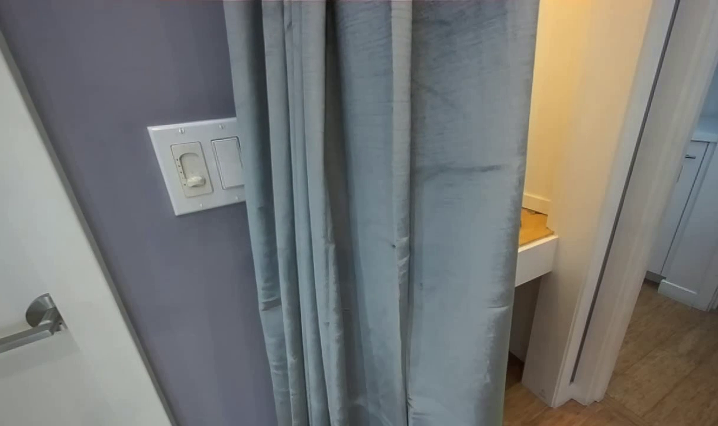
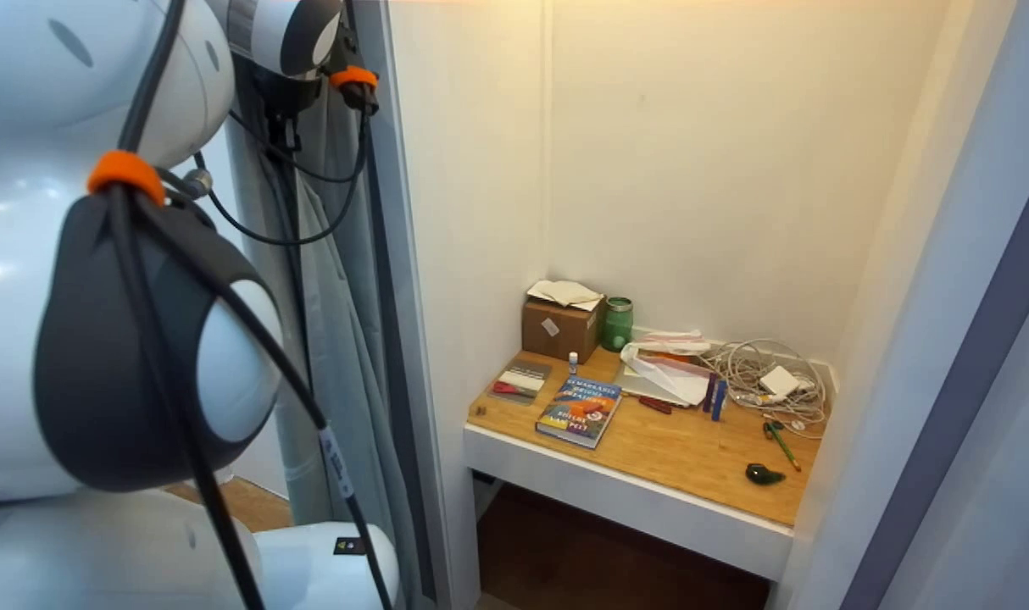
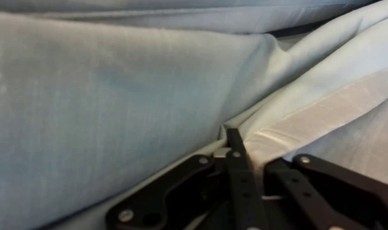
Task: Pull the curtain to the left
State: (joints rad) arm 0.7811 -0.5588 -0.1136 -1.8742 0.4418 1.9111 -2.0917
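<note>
The curtain [image 1: 459, 236] is tall grey-blue fabric with long vertical pleats. It hangs across the middle of an exterior view, bunched on its left side and flatter on its right, with its right edge beside a lit alcove. It also hangs behind the arm in an exterior view [image 2: 345, 381] and fills most of the wrist view [image 3: 117, 105]. My gripper [image 3: 253, 153] is shut on a gathered fold of the curtain, with the fabric running between its fingers. The right fingertip is hidden by the cloth. In an exterior view the gripper [image 2: 286, 131] shows only as a small dark shape.
A white wall switch [image 1: 196, 165] on the grey-purple wall is partly covered by the curtain. A door handle [image 1: 28, 331] is at left. A desk [image 2: 684, 440] in the alcove holds books, a box and cables. Black cables [image 2: 286, 237] loop from the arm near the curtain.
</note>
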